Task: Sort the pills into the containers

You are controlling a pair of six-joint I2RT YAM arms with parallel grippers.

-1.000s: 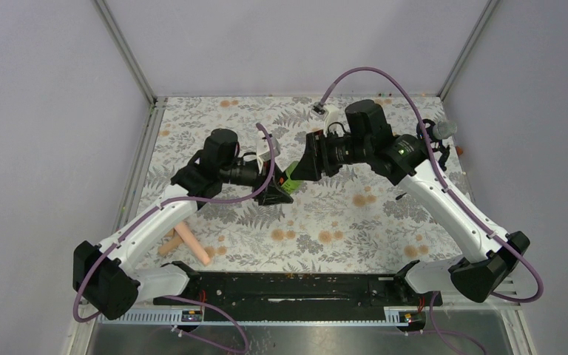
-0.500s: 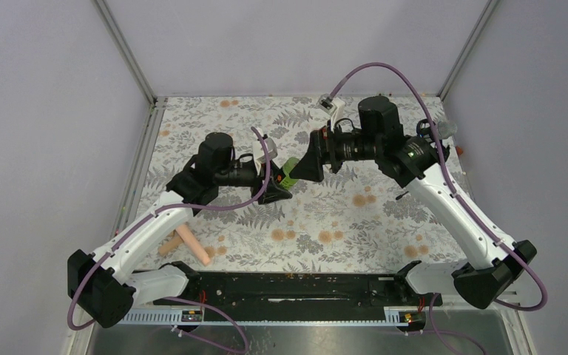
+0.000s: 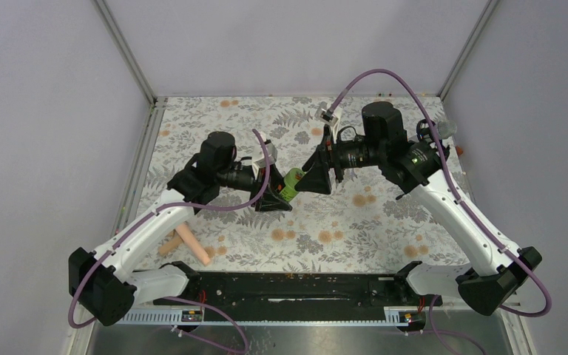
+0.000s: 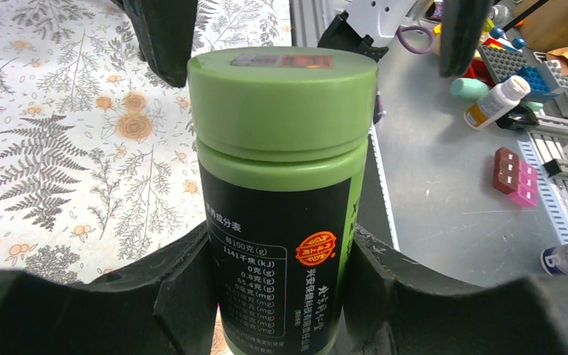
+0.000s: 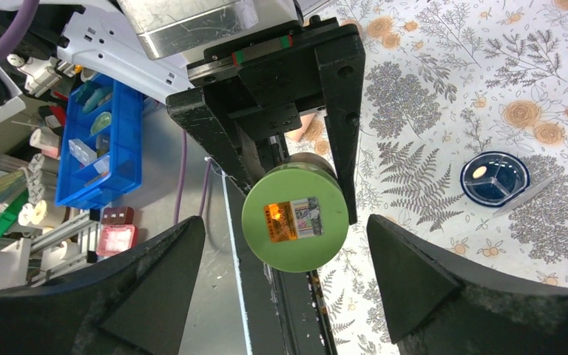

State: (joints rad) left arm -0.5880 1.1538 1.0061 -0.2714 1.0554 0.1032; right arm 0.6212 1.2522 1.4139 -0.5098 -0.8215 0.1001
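Observation:
A bright green bottle [image 4: 281, 185] with a black label and its green cap [image 5: 294, 222] on is held off the floral table [image 3: 355, 222]. My left gripper [image 4: 277, 251] is shut on its body. In the top view the bottle [image 3: 291, 183] lies tilted between the two grippers. My right gripper [image 5: 285, 225] faces the cap end-on, open, its fingers [image 4: 164, 37] standing wide of the cap on both sides without touching it. The dark-blue jar [image 5: 494, 179] sits open on the table, with a small pale pill [image 5: 479, 171] in one section.
Two peach-pink rods [image 3: 190, 244] lie crossed near the left arm's base. A small white bottle [image 3: 444, 129] stands at the back right edge. Beyond the table edge are a blue parts bin [image 5: 92, 148] and loose clutter [image 4: 514, 174].
My right gripper has opened and stands off the bottle's cap, its arm shifted slightly right. The left gripper keeps its hold on the bottle and has barely moved.

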